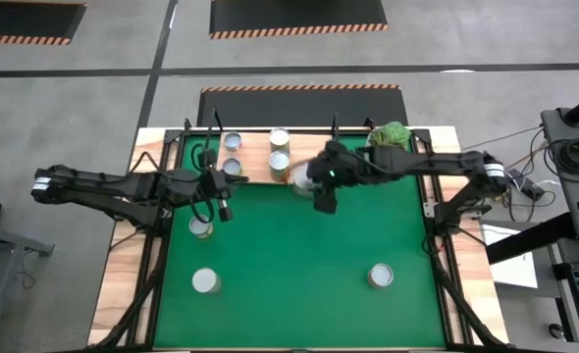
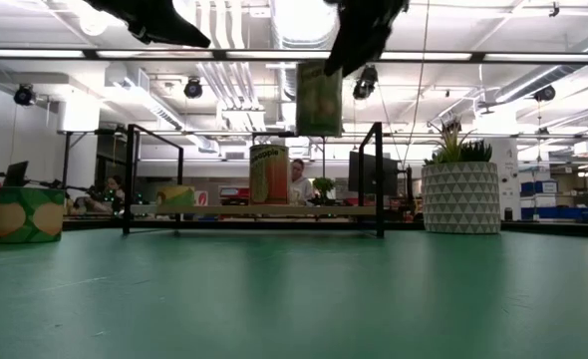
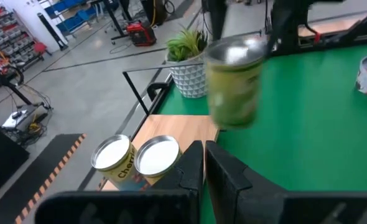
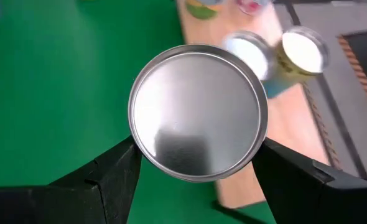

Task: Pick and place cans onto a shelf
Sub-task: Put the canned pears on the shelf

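High view shows both arms over the green mat (image 1: 299,265) on the bench (image 1: 118,284). The right gripper (image 1: 309,178) hangs at the mat's far edge, just in front of the shelf (image 1: 253,167), its jaws spread only as wide as one can and clamped on that held can (image 4: 196,112). In the right wrist view the can's shiny round top fills the gap between the two fingers (image 4: 109,177), each pressing a side. In the low view this can (image 2: 319,98) hangs upright in the air, clear of the board and above it.

Counting cans in the high view: four stand on the light-wood shelf, two at its left part (image 1: 233,142) (image 1: 232,167) and two near the middle (image 1: 279,139) (image 1: 279,161). Three more stand on the mat: one just in front of the left gripper (image 1: 202,227), one nearer the front left (image 1: 206,281), one at the front right (image 1: 380,277). With the held one, that makes eight.

The left gripper (image 1: 223,204) hovers over the mat's left side, near the shelf's left end; its jaws are nearly together with nothing between them, as the left wrist view shows (image 3: 203,171).

One white pot with a green plant (image 1: 392,135) stands at the shelf's right end.
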Tool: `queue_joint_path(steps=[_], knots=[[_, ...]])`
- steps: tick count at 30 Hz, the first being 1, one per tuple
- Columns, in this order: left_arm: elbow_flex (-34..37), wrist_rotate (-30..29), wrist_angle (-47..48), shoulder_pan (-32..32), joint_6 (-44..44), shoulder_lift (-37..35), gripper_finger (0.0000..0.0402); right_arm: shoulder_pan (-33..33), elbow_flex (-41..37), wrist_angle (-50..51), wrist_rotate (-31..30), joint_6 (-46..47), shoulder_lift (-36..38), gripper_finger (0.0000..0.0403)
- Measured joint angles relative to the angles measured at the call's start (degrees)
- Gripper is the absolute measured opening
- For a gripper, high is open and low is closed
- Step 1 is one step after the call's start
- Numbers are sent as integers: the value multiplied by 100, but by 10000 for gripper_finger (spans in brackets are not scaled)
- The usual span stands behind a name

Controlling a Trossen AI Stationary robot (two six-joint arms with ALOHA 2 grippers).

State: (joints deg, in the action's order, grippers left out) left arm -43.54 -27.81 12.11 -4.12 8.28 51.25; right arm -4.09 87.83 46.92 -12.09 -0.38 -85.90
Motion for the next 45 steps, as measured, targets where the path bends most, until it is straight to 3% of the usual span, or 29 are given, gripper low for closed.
queue_joint_path(steps=[5,14,25,45], knots=[[52,-7,12,-2,-30,-92,0,-730,163,152,81,-424,-329,271],[110,-14,43,-2,-27,-196,0,-1586,-21,-167,943,-788,-865,271],[137,-14,126,-2,-27,-189,0,-1609,-24,-313,963,-975,-1304,272],[172,-13,122,-2,-27,-187,0,-1609,-28,-207,909,-1096,-972,308]])
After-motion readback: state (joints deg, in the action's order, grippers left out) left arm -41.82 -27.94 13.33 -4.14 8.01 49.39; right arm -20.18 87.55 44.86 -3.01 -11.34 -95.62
